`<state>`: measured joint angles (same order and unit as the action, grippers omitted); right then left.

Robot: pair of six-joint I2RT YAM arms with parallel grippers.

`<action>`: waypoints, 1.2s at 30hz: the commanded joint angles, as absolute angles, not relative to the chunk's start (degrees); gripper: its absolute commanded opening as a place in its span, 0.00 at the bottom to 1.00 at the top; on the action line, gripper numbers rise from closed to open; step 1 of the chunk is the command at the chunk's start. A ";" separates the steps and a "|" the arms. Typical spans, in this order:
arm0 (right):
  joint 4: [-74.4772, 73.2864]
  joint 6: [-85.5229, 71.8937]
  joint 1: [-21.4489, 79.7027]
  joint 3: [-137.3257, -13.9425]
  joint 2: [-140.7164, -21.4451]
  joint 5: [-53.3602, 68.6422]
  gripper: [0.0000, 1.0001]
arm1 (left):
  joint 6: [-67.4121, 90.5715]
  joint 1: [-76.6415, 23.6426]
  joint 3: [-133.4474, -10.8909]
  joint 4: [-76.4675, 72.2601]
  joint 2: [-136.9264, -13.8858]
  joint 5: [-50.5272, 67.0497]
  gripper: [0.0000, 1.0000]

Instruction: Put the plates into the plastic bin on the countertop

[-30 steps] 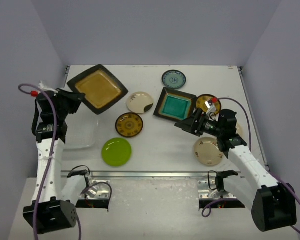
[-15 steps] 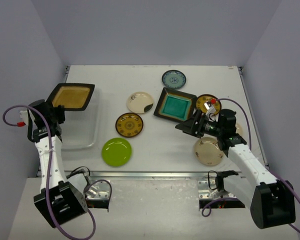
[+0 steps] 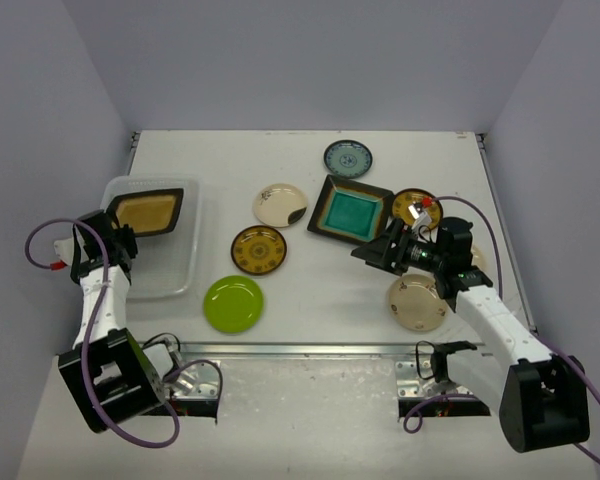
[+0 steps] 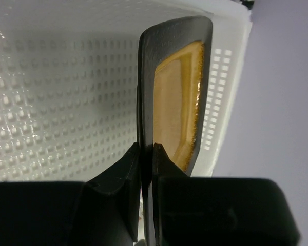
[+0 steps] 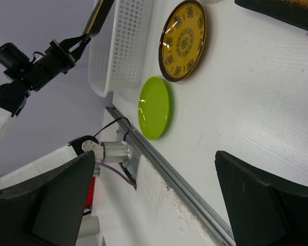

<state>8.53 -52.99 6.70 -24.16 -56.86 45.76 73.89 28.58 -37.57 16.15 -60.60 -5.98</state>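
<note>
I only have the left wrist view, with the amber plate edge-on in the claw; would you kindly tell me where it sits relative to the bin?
Observer: In the top view, the amber plate hangs tilted over the far half of the plastic bin, within its outline.
Operator: Thank you. What is the right arm doing?
Observer: The right claw is open and empty, poised beside the near edge of the teal plate.
Operator: Is anything lying close to the bin?
Observer: The lime green plate lies off its near right corner, apart from it.
</note>
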 commanded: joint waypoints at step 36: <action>-5.62 -42.54 -4.37 -40.47 -76.32 30.56 0.99 | 43.94 28.94 -45.41 10.31 -46.08 22.08 1.00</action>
<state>-4.90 -46.02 -3.32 -36.18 -72.68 37.64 57.17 29.01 -42.16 21.00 -45.05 1.98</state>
